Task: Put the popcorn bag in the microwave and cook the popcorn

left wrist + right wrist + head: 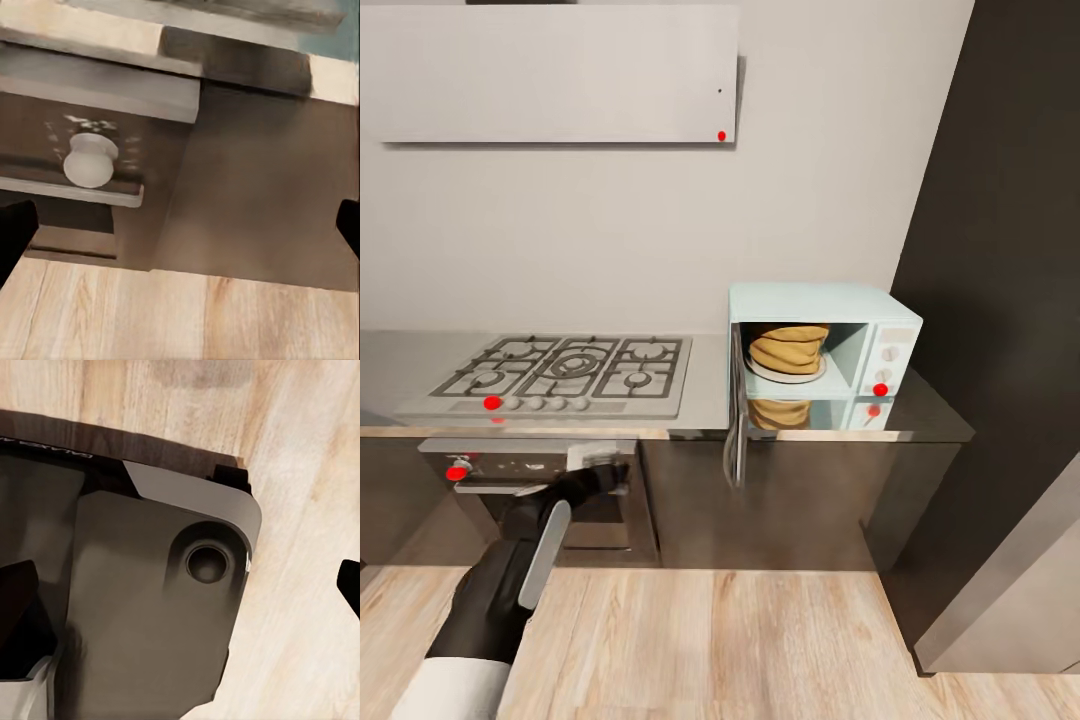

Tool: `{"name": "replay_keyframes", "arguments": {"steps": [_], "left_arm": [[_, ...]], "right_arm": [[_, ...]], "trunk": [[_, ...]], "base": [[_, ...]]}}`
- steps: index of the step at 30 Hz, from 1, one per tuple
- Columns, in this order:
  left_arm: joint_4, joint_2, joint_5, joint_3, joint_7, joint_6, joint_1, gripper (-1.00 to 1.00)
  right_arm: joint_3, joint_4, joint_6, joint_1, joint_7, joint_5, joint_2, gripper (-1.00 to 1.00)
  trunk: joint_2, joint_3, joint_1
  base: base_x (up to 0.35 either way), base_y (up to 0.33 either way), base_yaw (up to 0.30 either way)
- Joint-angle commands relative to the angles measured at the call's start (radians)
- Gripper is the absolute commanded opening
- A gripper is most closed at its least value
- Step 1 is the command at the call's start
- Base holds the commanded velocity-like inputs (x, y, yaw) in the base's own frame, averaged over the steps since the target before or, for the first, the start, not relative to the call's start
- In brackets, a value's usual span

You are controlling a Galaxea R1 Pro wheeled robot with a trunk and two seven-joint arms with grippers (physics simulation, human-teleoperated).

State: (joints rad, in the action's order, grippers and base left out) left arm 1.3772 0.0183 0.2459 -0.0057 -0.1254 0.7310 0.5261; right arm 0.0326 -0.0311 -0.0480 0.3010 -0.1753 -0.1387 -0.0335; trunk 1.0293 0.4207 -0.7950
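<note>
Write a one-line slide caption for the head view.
Tan-yellow ringed popcorn bag sits inside the open pale blue microwave on the grey countertop, left gripper low before the oven.

I see the microwave (pixel 825 345), a small pale blue box, standing on the right end of the grey countertop (pixel 700 395), against the wall. Its dark glass door hangs swung open toward me, edge-on. The white control panel with two knobs and a red dot sits on its right side. Inside, the popcorn bag (pixel 788 347), a squat tan sack of rolled folds, rests upright on the white turntable plate.
</note>
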Motion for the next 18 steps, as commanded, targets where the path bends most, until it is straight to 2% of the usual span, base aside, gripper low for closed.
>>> {"name": "replay_keyframes", "arguments": {"steps": [1,6,9,10,13,15,17,18], "left_arm": [[0.002,0.0,0.01,-0.003,-0.01,0.006,0.028,1.0],[-0.006,0.006,0.006,-0.005,-0.01,0.007,0.077,1.0],[-0.009,0.007,-0.024,-0.005,-0.01,0.007,0.102,1.0],[-0.01,0.006,-0.039,-0.005,-0.009,0.012,0.116,1.0],[-0.031,-0.001,-0.053,-0.005,-0.004,0.037,0.137,1.0],[-0.076,-0.021,-0.058,-0.008,0.005,0.042,0.153,1.0],[-0.099,-0.026,-0.058,-0.008,0.043,0.042,0.167,1.0],[-0.123,-0.03,-0.059,-0.013,0.139,0.041,0.194,1.0]], "right_arm": [[0.003,-0.001,-0.001,0.001,-0.003,-0.006,0.0,1.0],[0.003,-0.001,-0.007,0.001,-0.007,-0.006,0.0,1.0],[0.002,-0.002,-0.014,0.001,-0.015,-0.006,0.001,1.0],[0.002,-0.001,-0.014,0.001,-0.013,-0.005,0.0,1.0],[0.001,-0.002,-0.014,0.001,-0.005,-0.003,0.001,1.0],[-0.003,-0.003,-0.009,-0.013,-0.003,0.004,-0.004,1.0],[-0.005,-0.003,-0.005,-0.029,-0.003,0.025,-0.006,1.0],[-0.006,-0.004,-0.003,-0.038,-0.003,0.062,-0.008,1.0]], "trunk": [[0.001,0.001,0.0],[0.001,0.001,0.0],[0.001,0.001,0.0],[0.001,0.001,0.0],[0.001,0.001,0.0],[0.001,0.001,0.0],[0.001,0.001,0.0],[0.001,0.001,0.0]], "base": [[0.0,0.0,0.0],[0.0,0.0,0.0],[0.0,0.0,0.0],[0.0,0.0,0.0],[0.0,0.0,0.0],[0.0,0.0,0.0],[0.0,0.0,0.0],[0.0,0.0,0.0]]}}
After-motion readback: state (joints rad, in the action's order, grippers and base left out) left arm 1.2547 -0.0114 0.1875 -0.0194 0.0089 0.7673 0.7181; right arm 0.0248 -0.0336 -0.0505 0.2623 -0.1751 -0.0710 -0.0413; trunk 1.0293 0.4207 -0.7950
